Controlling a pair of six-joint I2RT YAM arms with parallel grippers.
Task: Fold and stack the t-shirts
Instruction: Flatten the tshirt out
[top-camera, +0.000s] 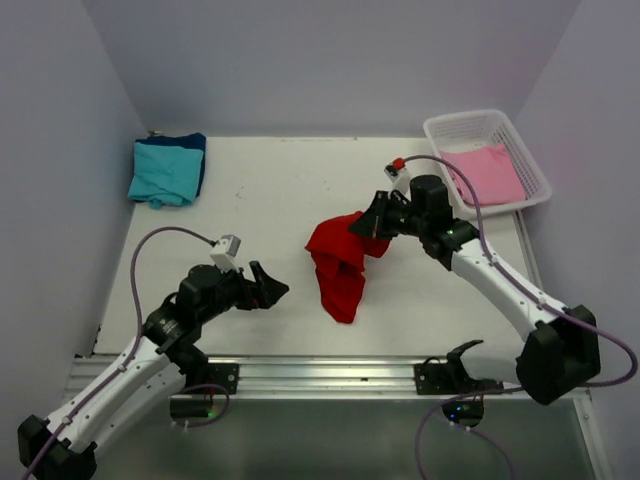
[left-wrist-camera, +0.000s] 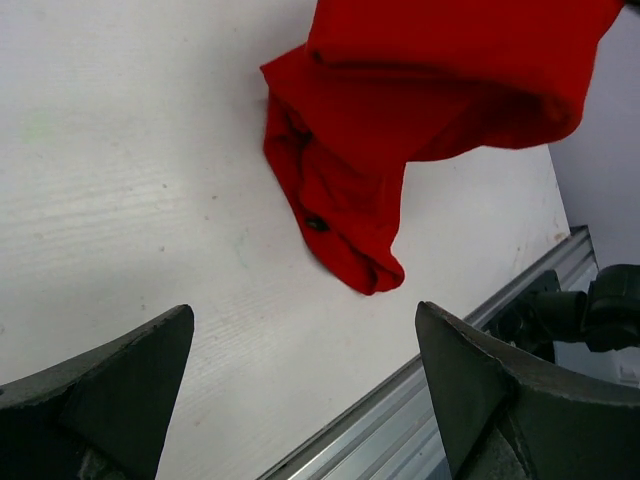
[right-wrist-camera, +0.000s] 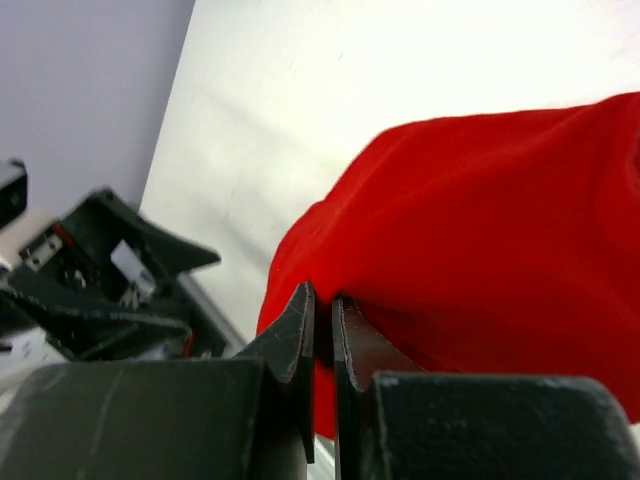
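Observation:
The red t-shirt (top-camera: 338, 262) hangs bunched over the middle of the table, its lower end trailing on the surface. My right gripper (top-camera: 372, 222) is shut on its upper edge and holds it up; the right wrist view shows the jaws pinched on red cloth (right-wrist-camera: 480, 230). My left gripper (top-camera: 272, 288) is open and empty, low over the table to the left of the shirt, which shows ahead of it in the left wrist view (left-wrist-camera: 400, 130). A teal t-shirt (top-camera: 163, 170) lies folded on a dark blue one (top-camera: 199, 150) at the back left. A pink t-shirt (top-camera: 490, 172) lies in the basket.
A white lattice basket (top-camera: 447, 127) stands at the back right corner. A metal rail (top-camera: 330, 372) runs along the table's near edge, with a black clamp (top-camera: 455, 365) on it. Grey walls enclose the table on three sides.

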